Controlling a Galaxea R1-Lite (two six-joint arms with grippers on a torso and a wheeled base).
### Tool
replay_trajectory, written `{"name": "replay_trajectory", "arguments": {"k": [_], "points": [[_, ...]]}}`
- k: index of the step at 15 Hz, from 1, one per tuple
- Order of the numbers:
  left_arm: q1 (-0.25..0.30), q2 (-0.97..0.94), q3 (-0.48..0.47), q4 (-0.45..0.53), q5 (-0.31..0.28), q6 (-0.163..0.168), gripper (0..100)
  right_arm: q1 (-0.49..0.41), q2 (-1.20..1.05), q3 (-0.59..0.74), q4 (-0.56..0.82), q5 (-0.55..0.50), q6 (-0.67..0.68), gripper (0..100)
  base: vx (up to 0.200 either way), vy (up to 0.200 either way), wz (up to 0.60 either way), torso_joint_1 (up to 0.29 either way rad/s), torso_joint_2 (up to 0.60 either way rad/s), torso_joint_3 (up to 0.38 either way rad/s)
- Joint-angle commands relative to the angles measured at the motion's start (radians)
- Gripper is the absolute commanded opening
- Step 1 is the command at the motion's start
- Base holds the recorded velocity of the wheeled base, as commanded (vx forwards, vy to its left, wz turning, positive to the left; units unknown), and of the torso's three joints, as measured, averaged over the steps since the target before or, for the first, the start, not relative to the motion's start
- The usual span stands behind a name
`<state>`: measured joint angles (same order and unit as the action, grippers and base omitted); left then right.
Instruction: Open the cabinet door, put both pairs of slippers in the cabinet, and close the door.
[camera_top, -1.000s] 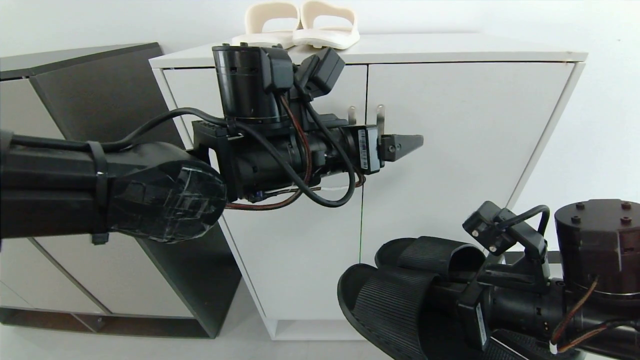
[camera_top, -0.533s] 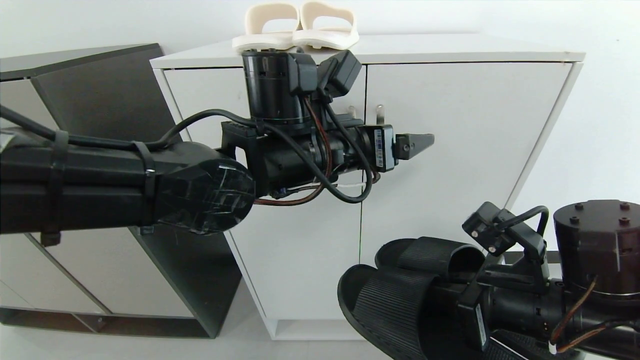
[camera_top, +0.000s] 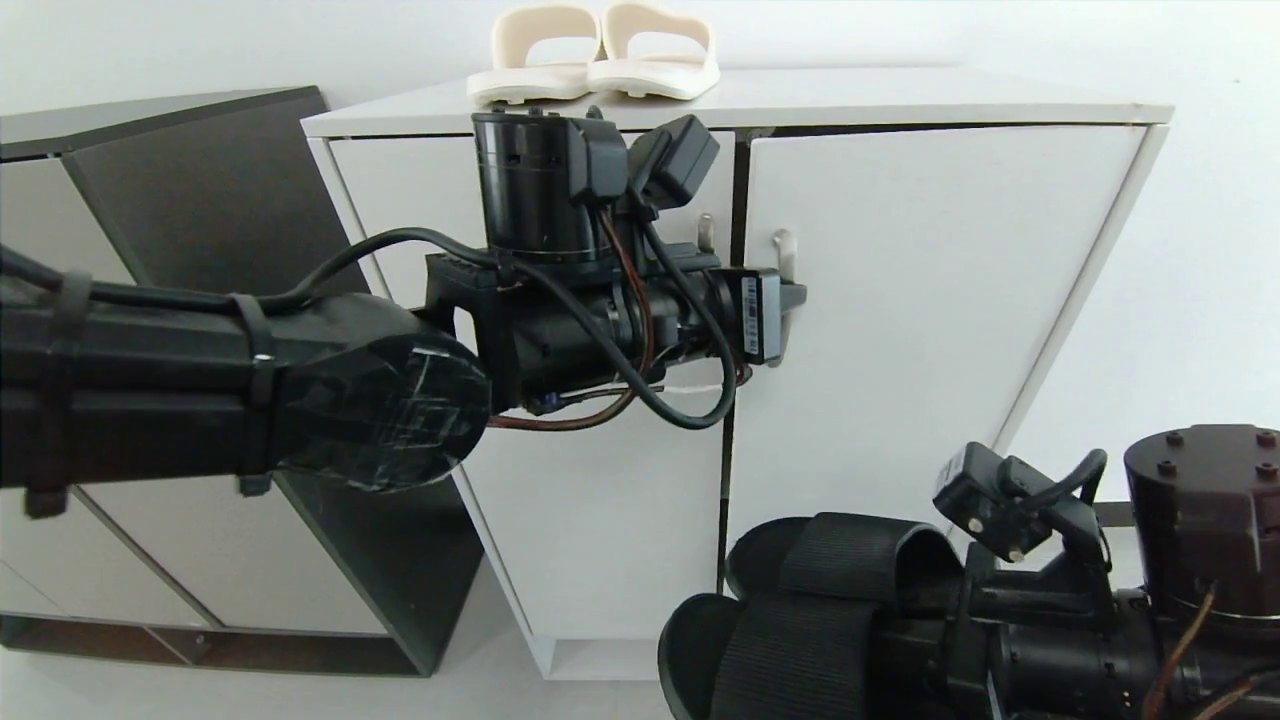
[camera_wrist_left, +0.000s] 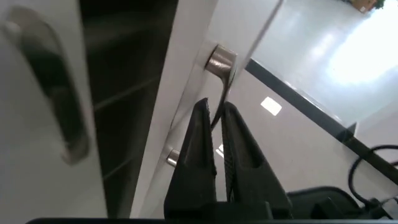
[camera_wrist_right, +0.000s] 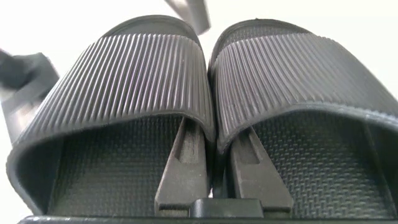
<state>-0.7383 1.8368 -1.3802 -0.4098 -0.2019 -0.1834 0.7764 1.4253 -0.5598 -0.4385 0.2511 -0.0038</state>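
Plainly the white cabinet (camera_top: 900, 100) sets the terms for everything else, since both pairs must end up inside it and its front is barely parted. Its right door (camera_top: 920, 300) stands slightly ajar, with a dark gap (camera_top: 738, 190) between it and the left door (camera_top: 400, 190), so I judge the opening step to be under way and far from finished. Low in front of the cabinet, near its base, the black slippers (camera_top: 830, 600) are carried side by side off the floor. That looks like a way to keep them ready for loading once the opening is wide enough. On the cabinet's top, near its back edge above the left door, the cream slippers (camera_top: 595, 55) sit together as a pair, out of the door's swing. The right end effector (camera_wrist_right: 216, 127) has one finger inside each black slipper, under the ribbed straps. It is clamped on the two inner walls that meet between them, which lets one grip hold the whole pair. At the inner edge of the right door, the left end effector (camera_top: 790, 300) comes in level, its fingers pinched together on the thin metal handle (camera_wrist_left: 219, 93). A side-on hold like that suits pulling the door outward about its hinge at the cabinet's far right edge.
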Motion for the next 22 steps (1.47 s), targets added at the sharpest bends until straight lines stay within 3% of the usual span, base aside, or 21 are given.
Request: {"name": "replay_trajectory", "arguments": {"k": [1, 4, 6, 9, 12, 14, 16, 20, 22], "points": [[-0.047, -0.122, 0.124, -0.004, -0.013, -0.002, 0, 0.0, -0.04, 0.035, 0.0, 0.031, -0.033, 0, 0.0, 0.0, 0.0, 0.0, 0.0, 0.0], [-0.093, -0.211, 0.222, -0.006, -0.017, -0.001, 0, 0.0, -0.04, 0.051, 0.0, 0.036, -0.076, 0, 0.0, 0.0, 0.0, 0.0, 0.0, 0.0], [-0.095, -0.254, 0.259, -0.007, -0.013, -0.001, 0, 0.0, -0.04, 0.052, 0.0, 0.036, -0.076, 0, 0.0, 0.0, 0.0, 0.0, 0.0, 0.0], [-0.038, -0.277, 0.271, -0.009, -0.016, -0.002, 0, 0.0, -0.04, 0.054, 0.0, 0.037, -0.077, 0, 0.0, 0.0, 0.0, 0.0, 0.0, 0.0], [0.017, -0.199, 0.202, -0.015, -0.021, -0.027, 0, 0.0, -0.04, 0.054, 0.0, 0.034, -0.077, 0, 0.0, 0.0, 0.0, 0.0, 0.0, 0.0], [0.014, -0.134, 0.141, -0.058, -0.021, -0.057, 0, 0.003, -0.039, 0.054, 0.001, 0.033, -0.077, 0, 0.0, 0.0, 0.0, 0.0, 0.0, 0.0], [0.01, -0.087, 0.125, -0.11, -0.019, -0.06, 0, 0.003, -0.04, 0.054, 0.001, 0.033, -0.077, 0, 0.0, 0.0, 0.0, 0.0, 0.0, 0.0], [0.008, -0.059, 0.104, -0.123, -0.019, -0.068, 0, 0.02, -0.042, 0.058, 0.003, 0.033, -0.077, 0, 0.0, 0.0, 0.0, 0.0, 0.0, 0.0], [-0.006, -0.054, 0.087, -0.123, -0.019, -0.126, 0, 0.03, -0.04, 0.06, 0.006, 0.031, -0.074, 0, 0.0, 0.0, 0.0, 0.0, 0.0, 0.0]]}}
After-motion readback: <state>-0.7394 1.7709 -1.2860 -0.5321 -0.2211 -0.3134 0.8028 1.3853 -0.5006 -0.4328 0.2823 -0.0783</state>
